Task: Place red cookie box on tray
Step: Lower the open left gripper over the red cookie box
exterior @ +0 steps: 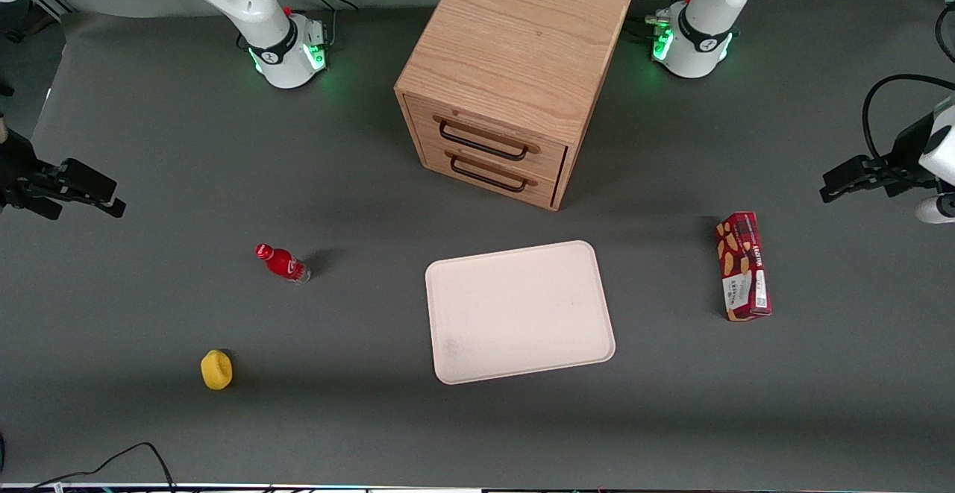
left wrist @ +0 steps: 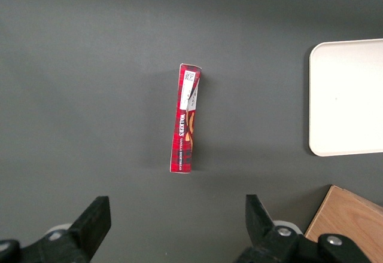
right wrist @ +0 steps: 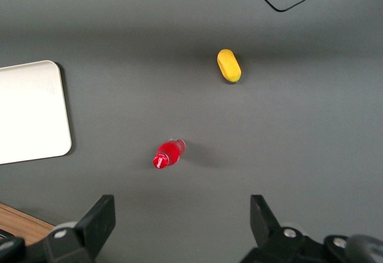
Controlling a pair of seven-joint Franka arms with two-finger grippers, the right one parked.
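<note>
- A dark grey bench [exterior: 149, 433] fills the scene, its surface matte and even, with a black cable lying along the edge nearest the front camera.
- The red cookie box [exterior: 743, 265] lies on the bench toward the working arm's end, resting on the grey surface with nothing touching it. Its length runs from the robots' edge toward the front camera's edge, and its white label sits at the end nearer the front camera.
- The tray [exterior: 589, 351] lies flat near the middle of the bench, well apart from the red cookie box, with bare grey surface between them. Nothing rests on it.
- The pincer [exterior: 839, 183] hangs above the working arm's end of the bench, higher than the box and closer to the robots' edge than the box is. Its fingers are spread wide and hold nothing.
- In the left wrist view the pincer [left wrist: 173, 227] looks straight down on the red cookie box [left wrist: 187, 119], and the two dark fingertips [left wrist: 93, 218] stand far apart with the box showing in the span between them, untouched.
- A wooden drawer cabinet [exterior: 515, 68] with two black handles stands near the robots' edge, farther from the front camera than the tray.
- A small red bottle [exterior: 282, 262] and a yellow object [exterior: 216, 370] lie toward the parked arm's end, the yellow object closer to the front camera's edge.
</note>
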